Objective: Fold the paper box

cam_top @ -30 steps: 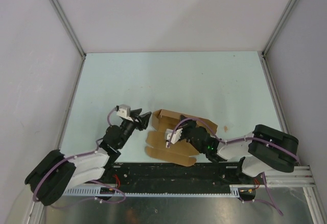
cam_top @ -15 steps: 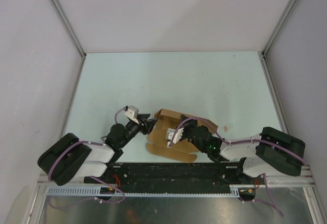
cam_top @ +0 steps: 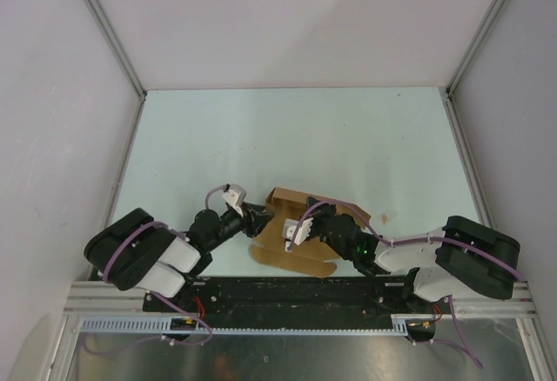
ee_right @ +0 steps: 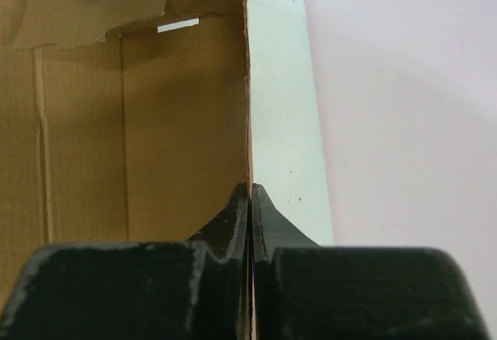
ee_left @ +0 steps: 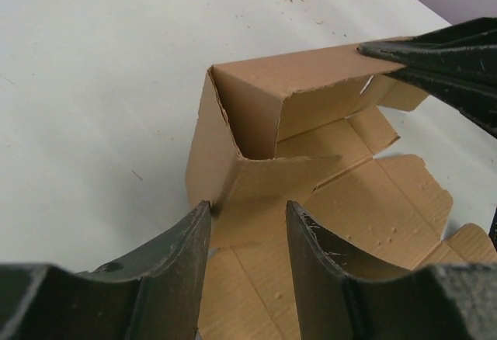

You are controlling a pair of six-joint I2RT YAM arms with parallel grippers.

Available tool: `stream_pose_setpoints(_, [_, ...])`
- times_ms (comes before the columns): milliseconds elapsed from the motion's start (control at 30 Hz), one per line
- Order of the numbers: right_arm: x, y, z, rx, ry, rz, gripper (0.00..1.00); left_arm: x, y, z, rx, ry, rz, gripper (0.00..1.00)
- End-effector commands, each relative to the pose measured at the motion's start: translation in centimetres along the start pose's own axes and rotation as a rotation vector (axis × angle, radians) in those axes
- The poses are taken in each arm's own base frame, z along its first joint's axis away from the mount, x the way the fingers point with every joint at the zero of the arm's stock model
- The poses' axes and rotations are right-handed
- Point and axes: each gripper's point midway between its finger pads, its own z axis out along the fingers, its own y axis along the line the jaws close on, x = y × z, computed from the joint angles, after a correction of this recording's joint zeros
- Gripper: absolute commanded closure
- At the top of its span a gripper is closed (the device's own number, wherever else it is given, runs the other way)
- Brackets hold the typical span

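Approach done: left gripper [ee_left: 247,209], half-narrowed and empty, now has the paper box [ee_left: 260,111] corner flap just ahead for folding; right gripper [ee_right: 249,192] stays clamped on its wall.

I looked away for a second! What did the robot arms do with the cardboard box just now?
The left gripper slid to the right, up to the left corner of the box. Its fingers are open and hold nothing. The right gripper stayed pinched shut on a wall of the box, and the box hardly moved.
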Motion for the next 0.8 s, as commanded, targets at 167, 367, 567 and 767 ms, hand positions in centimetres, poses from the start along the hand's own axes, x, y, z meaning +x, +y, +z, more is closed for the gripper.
stream_pose_setpoints(167, [-1.5,-1.0,0.3,0.018,-0.035,0.030,1.00,-0.1,-1.8,-1.2,0.099,-0.045,0.005,0.52])
stream_pose_setpoints(367, [-1.1,-0.1,0.2,0.007,0.000,0.010,1.00,-0.4,-2.3,-0.8,0.127,-0.056,0.005,0.53])
stream_pose_setpoints(567, [-1.0,0.8,0.1,0.009,0.028,-0.014,1.00,-1.0,-2.4,-0.6,0.129,-0.077,0.005,0.52])
stream_pose_setpoints(767, [-1.3,1.4,0.1,0.003,0.033,-0.022,1.00,-1.4,-2.6,-0.3,0.132,-0.088,0.016,0.43])
